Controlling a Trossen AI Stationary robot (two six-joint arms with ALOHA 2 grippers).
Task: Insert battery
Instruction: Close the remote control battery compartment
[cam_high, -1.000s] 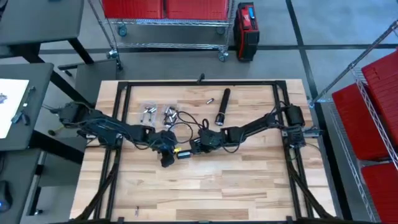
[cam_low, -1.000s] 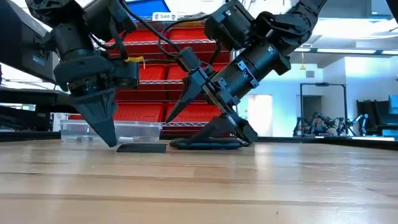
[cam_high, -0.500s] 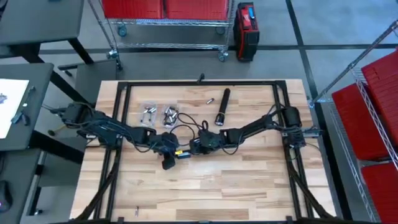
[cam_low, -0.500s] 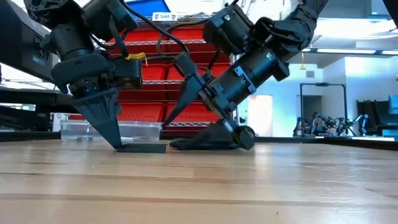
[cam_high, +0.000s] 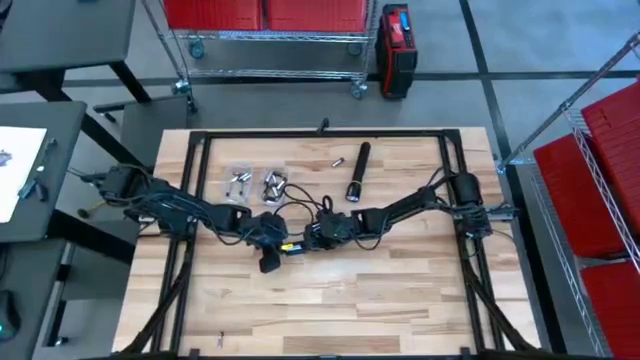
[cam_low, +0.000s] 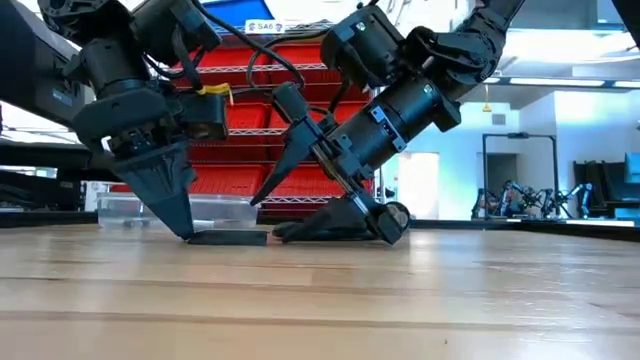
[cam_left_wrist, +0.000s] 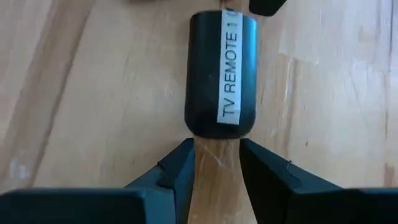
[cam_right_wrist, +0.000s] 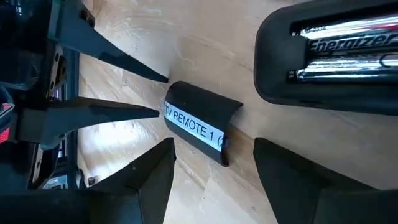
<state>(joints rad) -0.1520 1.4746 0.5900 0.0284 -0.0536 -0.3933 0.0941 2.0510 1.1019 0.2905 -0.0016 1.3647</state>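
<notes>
A black battery cover (cam_left_wrist: 221, 71) labelled "TV REMOTE 1" lies flat on the wooden table (cam_high: 330, 300). The remote (cam_right_wrist: 336, 68) lies just beyond it, back up, with two batteries (cam_right_wrist: 348, 37) in its open compartment. My left gripper (cam_left_wrist: 214, 152) points steeply down, open, with its tips on the table just short of the cover's near end. My right gripper (cam_right_wrist: 214, 165) slants down from the other side, wide open, its fingers on either side of the cover's (cam_right_wrist: 199, 127) far end. In the low view the cover (cam_low: 228, 238) lies beside the left fingertips (cam_low: 185, 230).
A black flashlight (cam_high: 358, 170), a loose small battery (cam_high: 337, 162) and two clear bins of batteries (cam_high: 240, 180) (cam_high: 270, 183) lie toward the far edge. A black cable (cam_high: 295, 195) loops behind the grippers. The near half of the table has free room.
My right gripper has moved toward the table's left, closer to the cover and my left gripper, staying wide open. My left gripper has edged a little toward the cover. The cover has stayed in place.
</notes>
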